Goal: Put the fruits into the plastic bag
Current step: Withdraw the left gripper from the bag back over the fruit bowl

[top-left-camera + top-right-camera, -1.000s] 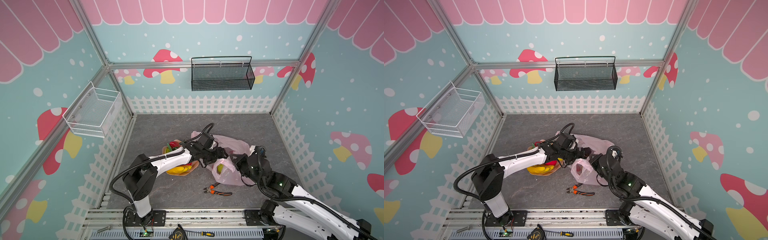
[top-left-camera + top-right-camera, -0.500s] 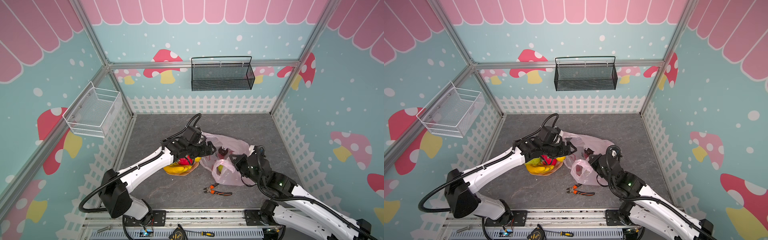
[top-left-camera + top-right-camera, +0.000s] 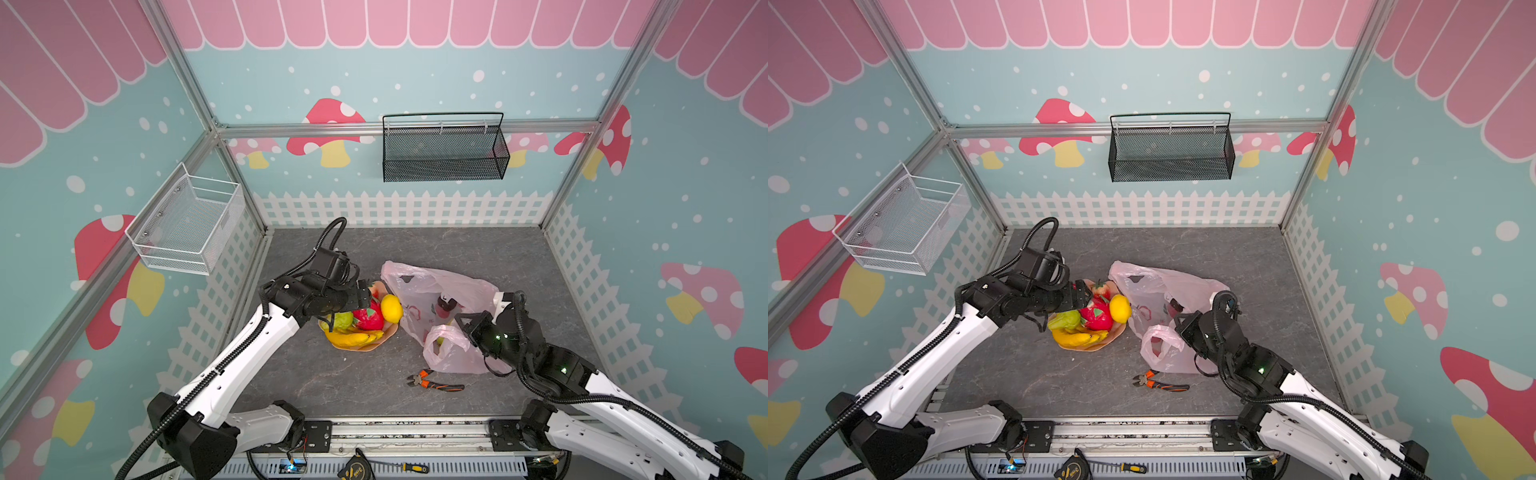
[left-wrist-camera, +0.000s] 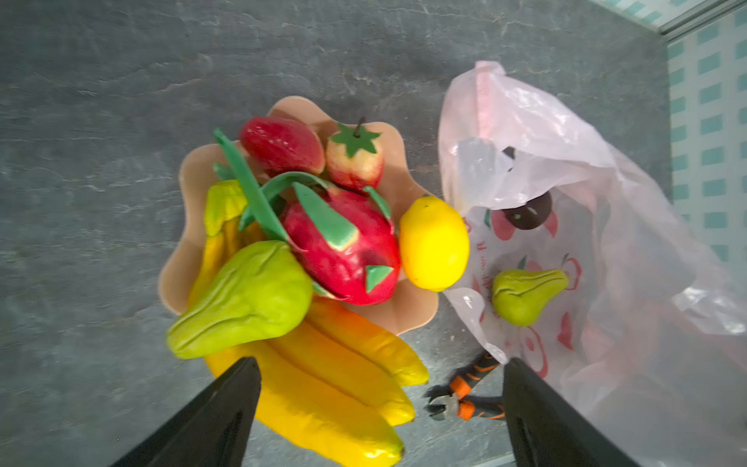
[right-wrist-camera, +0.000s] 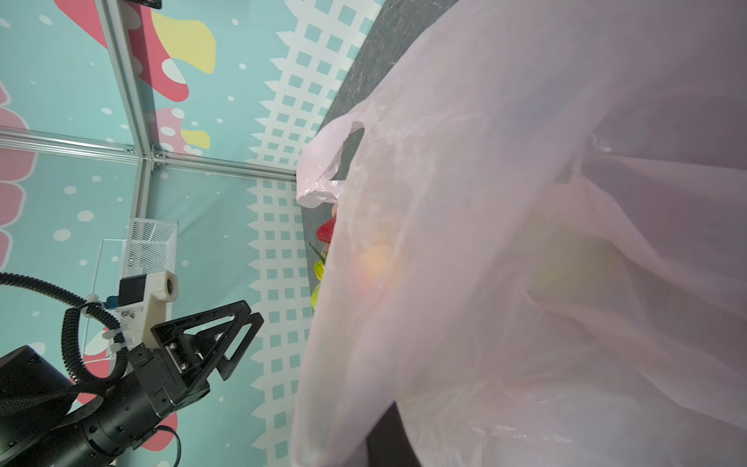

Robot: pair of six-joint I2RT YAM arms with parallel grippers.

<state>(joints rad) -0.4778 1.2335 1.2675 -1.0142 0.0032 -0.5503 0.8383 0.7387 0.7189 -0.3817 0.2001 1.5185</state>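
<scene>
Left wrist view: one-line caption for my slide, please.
Open left gripper over a plate of fruits; a green fruit and a dark round fruit lie in the plastic bag.

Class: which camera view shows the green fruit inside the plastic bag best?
The left wrist view: the green fruit lies whole and sharp inside the plastic bag. In a top view it is a small greenish patch by the handle; the right wrist view gives only a blur through the film.
</scene>
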